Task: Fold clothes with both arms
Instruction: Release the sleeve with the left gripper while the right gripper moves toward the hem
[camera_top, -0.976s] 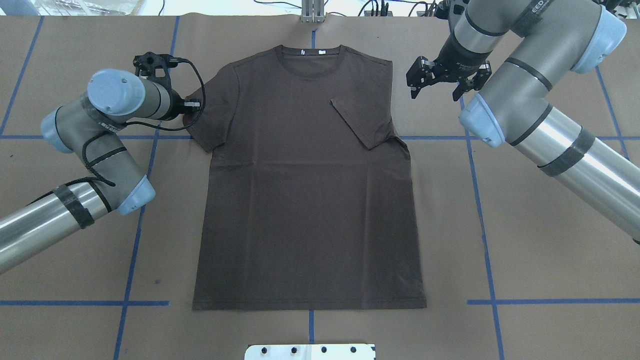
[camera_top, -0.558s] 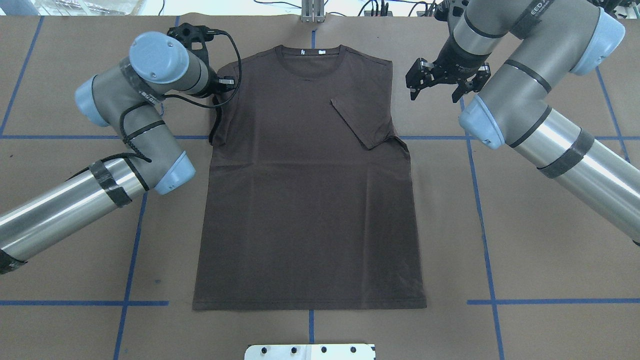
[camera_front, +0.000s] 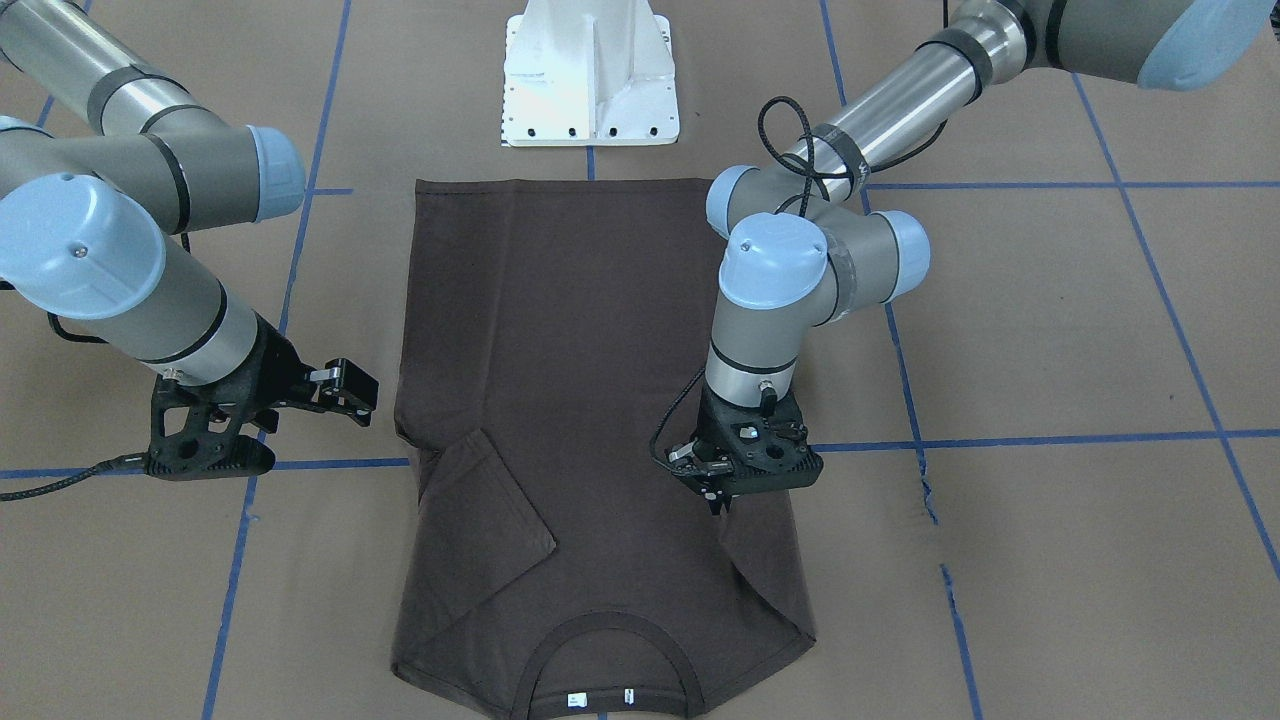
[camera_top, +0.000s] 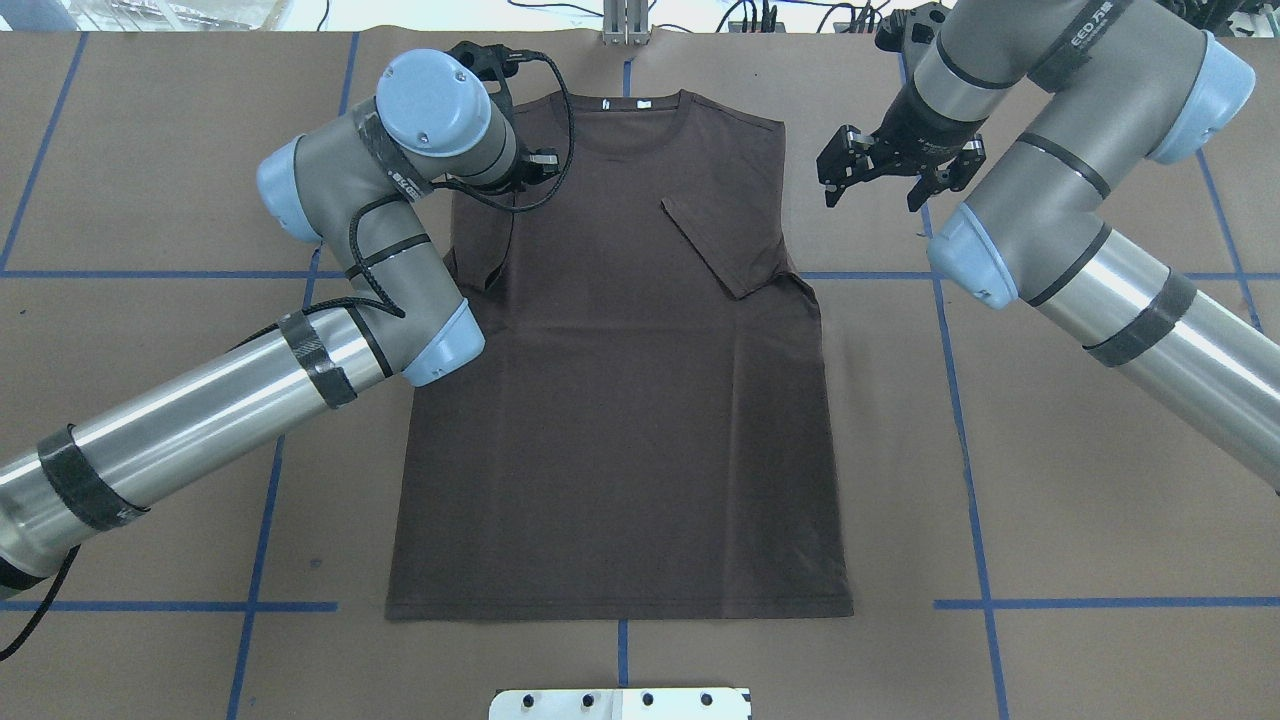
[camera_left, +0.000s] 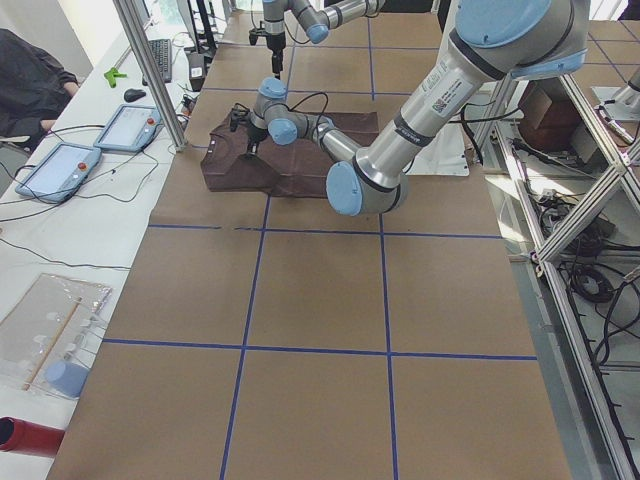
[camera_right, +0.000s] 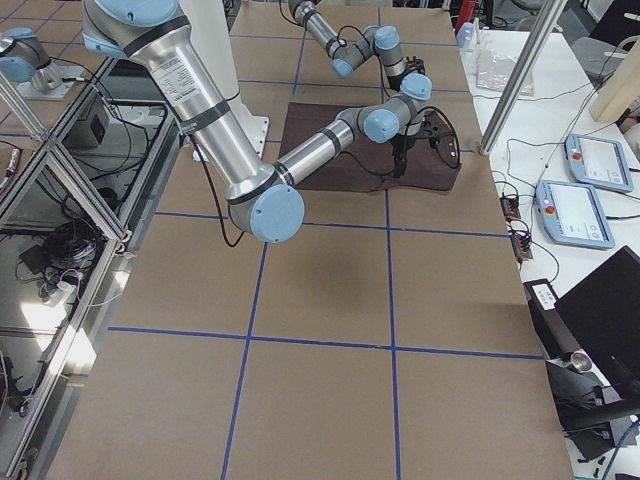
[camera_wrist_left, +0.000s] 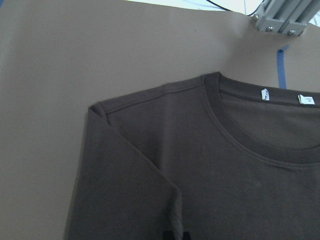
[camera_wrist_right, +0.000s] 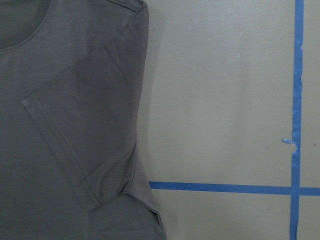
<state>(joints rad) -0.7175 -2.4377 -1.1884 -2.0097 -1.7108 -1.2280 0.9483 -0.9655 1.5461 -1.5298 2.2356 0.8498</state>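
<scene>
The dark brown T-shirt (camera_top: 620, 400) lies flat on the brown paper, collar away from the robot. Its right sleeve (camera_top: 725, 240) is folded in over the chest. My left gripper (camera_front: 715, 495) is shut on the left sleeve and holds it lifted over the shirt's left chest; the wrist hides it in the overhead view. The left wrist view shows the sleeve doubled over the shoulder (camera_wrist_left: 130, 165) and the collar labels. My right gripper (camera_top: 870, 198) is open and empty, above bare paper just right of the right shoulder. It also shows in the front view (camera_front: 350, 392).
The white base pedestal (camera_front: 590, 80) stands at the hem end. Blue tape lines (camera_top: 960, 420) grid the paper. A metal post (camera_top: 625, 20) stands beyond the collar. Tablets (camera_left: 60, 170) and cables lie on the side bench past the table edge.
My left arm has swung right and forward, carrying the left sleeve from beside the shirt in over the left chest. The right gripper has barely moved.
</scene>
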